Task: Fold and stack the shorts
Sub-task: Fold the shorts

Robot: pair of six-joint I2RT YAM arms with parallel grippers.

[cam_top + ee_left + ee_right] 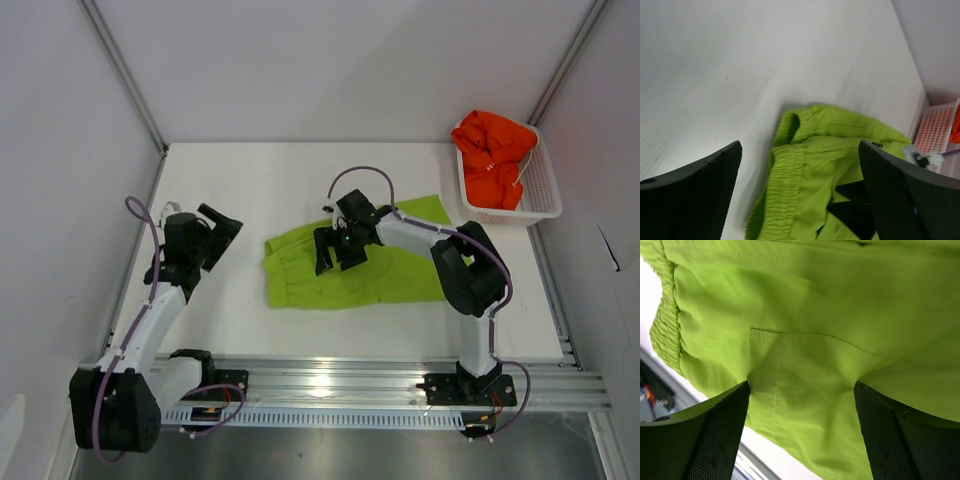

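The lime green shorts [380,272] lie spread on the table's middle, waistband [782,190] to the left. My right gripper [340,250] stands open over their left half, both fingertips down on the fabric beside a pocket seam [790,335]. Green cloth [805,300] fills the right wrist view, slightly puckered between the fingers [705,435]. My left gripper [218,228] is open with nothing in it, off the shorts to their left, and it looks toward the waistband. The orange-red shorts [492,160] sit crumpled in the white basket [545,205] at the back right.
The basket [936,131] stands against the right wall. A metal rail [330,385] runs along the table's near edge, and white walls close in the left, back and right sides. The right gripper's black fingers [855,207] show on the cloth in the left wrist view.
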